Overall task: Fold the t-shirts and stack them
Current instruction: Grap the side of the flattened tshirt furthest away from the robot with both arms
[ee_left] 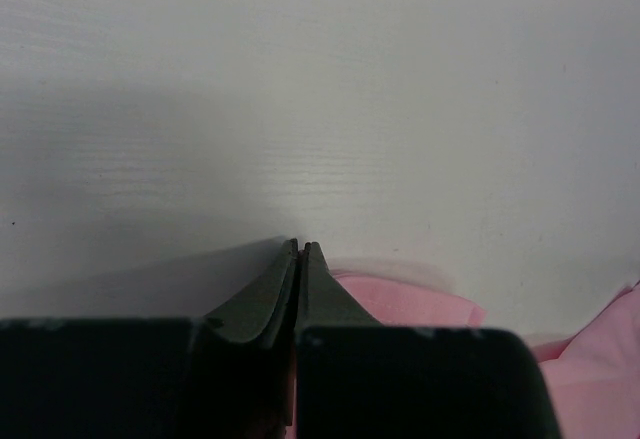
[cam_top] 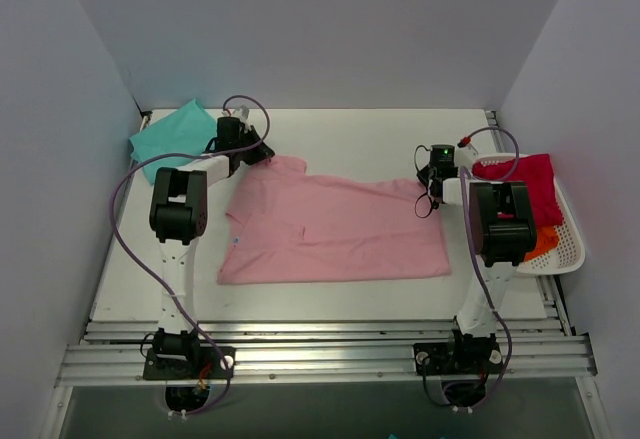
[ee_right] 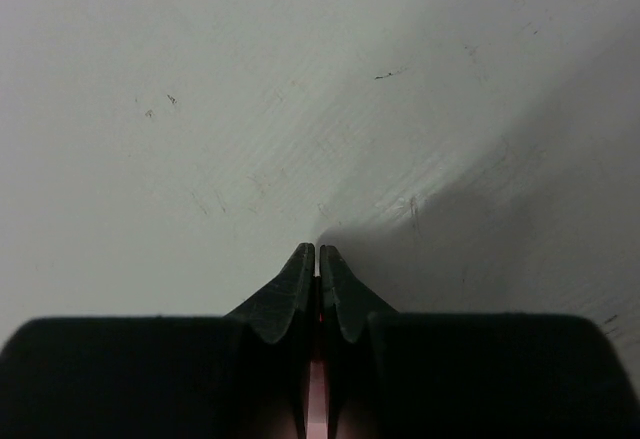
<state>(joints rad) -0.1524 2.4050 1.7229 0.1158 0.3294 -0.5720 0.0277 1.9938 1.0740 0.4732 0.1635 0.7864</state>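
Pink t-shirt in both closed grippers

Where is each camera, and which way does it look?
Top: above and behind the arms, looking down on the table; both arms show.
Left wrist: on the left arm, looking forward over white table; shut left gripper shows.
Right wrist: on the right arm, facing table too; shut right gripper shows.
Shared: top and left wrist both show the pink t-shirt.

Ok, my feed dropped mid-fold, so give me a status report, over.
Left claw and right claw shut on pink t-shirt, far corners. Shirt lying flat. Teal t-shirt and basket off to the sides, nothing blocking.
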